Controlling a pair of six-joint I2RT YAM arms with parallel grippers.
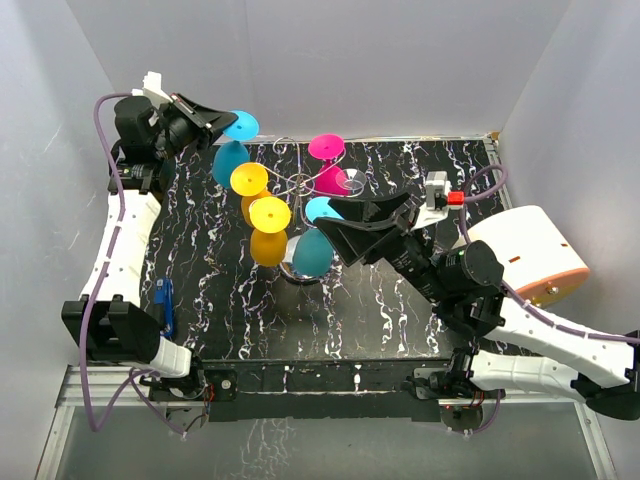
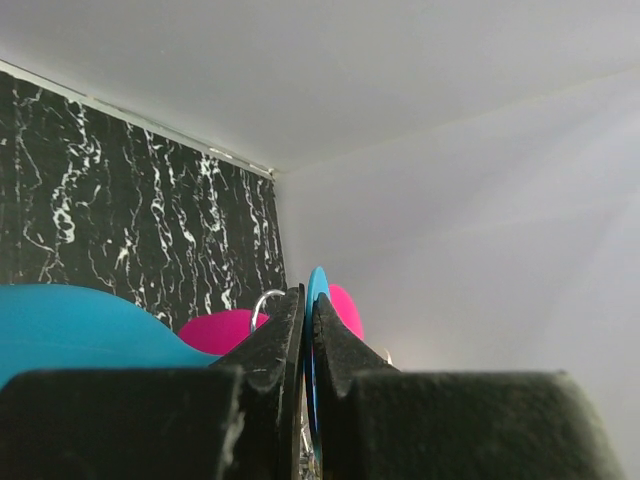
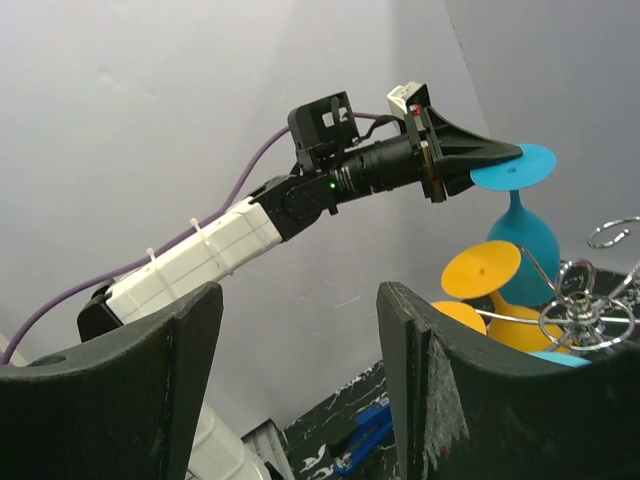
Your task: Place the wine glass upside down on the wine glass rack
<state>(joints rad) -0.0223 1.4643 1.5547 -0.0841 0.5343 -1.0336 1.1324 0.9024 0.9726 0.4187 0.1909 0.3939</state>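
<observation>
Left claw (image 1: 225, 122) pinching foot of blue wine glass (image 1: 229, 160), right claw (image 3: 300, 300) wide, seemingly empty

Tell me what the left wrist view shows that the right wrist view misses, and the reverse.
Only the left wrist: pink glasses behind the pinch. Only the right wrist: the whole left arm, yellow glasses, most of the rack with its wire rings, and the right gripper standing open. Both: the blue glass, its foot pinched in the left gripper.
</observation>
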